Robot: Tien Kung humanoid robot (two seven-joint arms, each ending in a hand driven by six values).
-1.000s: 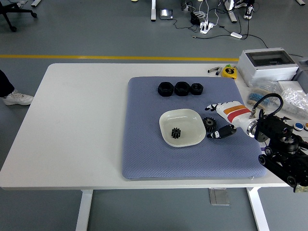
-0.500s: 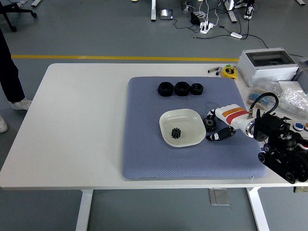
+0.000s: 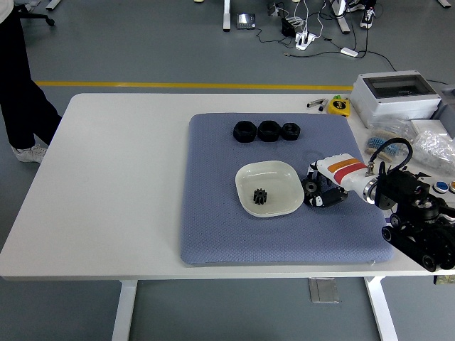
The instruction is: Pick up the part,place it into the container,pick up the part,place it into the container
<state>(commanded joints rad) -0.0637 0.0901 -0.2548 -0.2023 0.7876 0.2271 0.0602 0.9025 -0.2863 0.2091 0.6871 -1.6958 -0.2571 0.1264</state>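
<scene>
While the right hand's (image 3: 321, 193) fingers curl around the black gear (image 3: 311, 188), apparently clamped, this small, rigid, toothed part looks light and best gripped across its rim.

No text, label, brand name or number can be read anywhere in the head view. The right hand (image 3: 328, 186) carries orange and red stripes on its white shell, without lettering. The yellow tape measure (image 3: 339, 106) at the worktop's (image 3: 121, 177) far right is too small to read.
</scene>
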